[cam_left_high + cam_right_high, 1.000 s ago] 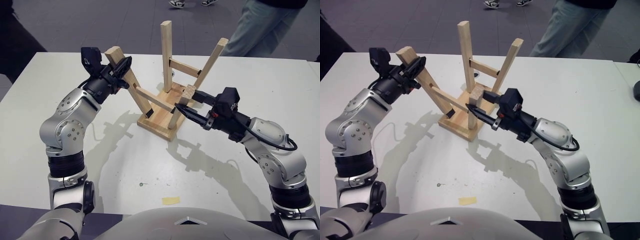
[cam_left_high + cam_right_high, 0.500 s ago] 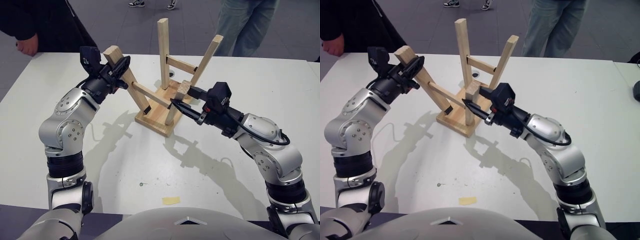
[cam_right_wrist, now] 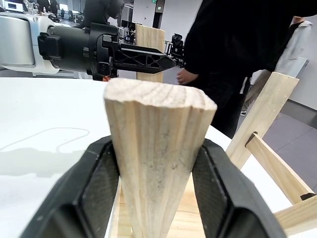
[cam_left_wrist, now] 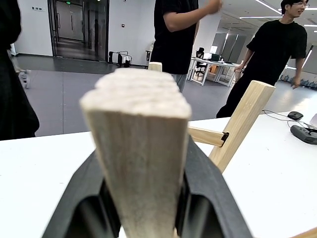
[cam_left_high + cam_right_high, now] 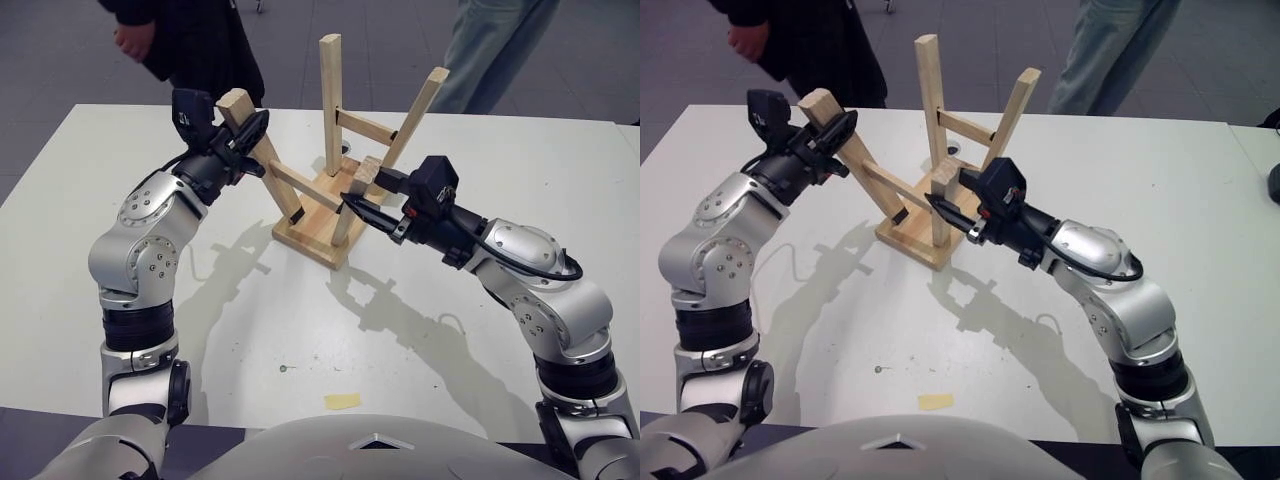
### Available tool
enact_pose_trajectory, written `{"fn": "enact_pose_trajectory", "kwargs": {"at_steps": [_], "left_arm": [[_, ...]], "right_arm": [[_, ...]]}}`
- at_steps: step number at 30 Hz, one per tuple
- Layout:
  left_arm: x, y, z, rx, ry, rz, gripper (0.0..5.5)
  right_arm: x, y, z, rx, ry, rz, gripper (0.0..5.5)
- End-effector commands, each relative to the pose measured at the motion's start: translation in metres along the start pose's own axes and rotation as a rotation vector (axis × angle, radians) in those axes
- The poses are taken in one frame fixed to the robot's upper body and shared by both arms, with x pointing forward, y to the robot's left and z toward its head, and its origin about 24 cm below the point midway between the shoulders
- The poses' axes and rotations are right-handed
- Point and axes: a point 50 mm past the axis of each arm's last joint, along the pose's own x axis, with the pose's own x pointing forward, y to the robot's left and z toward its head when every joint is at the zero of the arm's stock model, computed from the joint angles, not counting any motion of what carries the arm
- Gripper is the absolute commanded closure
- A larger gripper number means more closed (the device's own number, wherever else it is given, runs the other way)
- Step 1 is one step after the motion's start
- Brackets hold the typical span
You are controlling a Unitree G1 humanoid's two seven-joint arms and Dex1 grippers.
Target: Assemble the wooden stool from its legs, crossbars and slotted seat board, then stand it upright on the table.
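The wooden stool lies upside down, its seat board (image 5: 310,235) flat on the white table and its legs pointing up. My left gripper (image 5: 250,133) is shut on the top of the slanting left leg (image 5: 268,170), seen end-on in the left wrist view as a pale block (image 4: 141,148) between the black fingers (image 4: 79,203). My right gripper (image 5: 366,200) is shut on the short near leg (image 5: 366,176), whose end (image 3: 158,148) sits between its fingers (image 3: 96,193). Two taller legs (image 5: 331,100) (image 5: 418,110) stand behind, joined by a crossbar (image 5: 365,127).
A yellow scrap (image 5: 341,401) lies near the table's front edge. A thin cable's shadow loops on the table beside my left arm. A dark object (image 5: 1272,182) sits at the table's far right. A person (image 5: 190,45) stands at the far left edge.
Both grippers keep their hold. My right arm has pushed a little forward and left, and the stool has shifted slightly with it. A person has walked in behind the table's far left.
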Motion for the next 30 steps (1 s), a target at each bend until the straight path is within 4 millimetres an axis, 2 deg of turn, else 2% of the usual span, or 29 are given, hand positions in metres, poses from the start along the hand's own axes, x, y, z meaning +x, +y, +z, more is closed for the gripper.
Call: {"fn": "enact_pose_trajectory", "kwargs": {"at_steps": [1,3,4,8,14,16,22,26,30], "left_arm": [[0.008,-0.018,-0.023,0.012,0.118,-0.102,4.48],[0.008,-0.015,-0.024,0.012,0.121,-0.092,4.48],[0.008,-0.013,-0.026,0.014,0.125,-0.084,4.48],[0.006,-0.009,-0.029,0.034,0.134,-0.068,4.48],[0.002,-0.011,-0.033,0.042,0.14,-0.069,4.48],[-0.001,-0.012,-0.036,0.042,0.146,-0.076,4.48],[-0.007,-0.016,-0.036,0.071,0.151,-0.17,4.48],[-0.005,-0.022,-0.03,0.109,0.14,-0.249,4.47],[-0.002,-0.036,-0.029,0.127,0.137,-0.323,4.47]], "right_arm": [[-0.005,-0.005,-0.034,0.087,0.226,-0.066,3.44],[-0.005,-0.006,-0.025,0.111,0.175,-0.061,3.44],[-0.005,-0.007,-0.021,0.122,0.153,-0.057,3.07],[-0.007,-0.01,-0.009,0.156,0.073,-0.041,2.37],[-0.023,0.002,0.039,0.343,-0.25,0.247,1.45],[-0.028,-0.005,0.054,0.395,-0.346,0.289,1.09],[-0.034,-0.05,0.093,0.494,-0.56,0.226,0.1],[-0.032,-0.066,0.096,0.519,-0.574,0.175,0.1],[-0.029,-0.068,0.088,0.516,-0.535,0.164,0.1]]}}
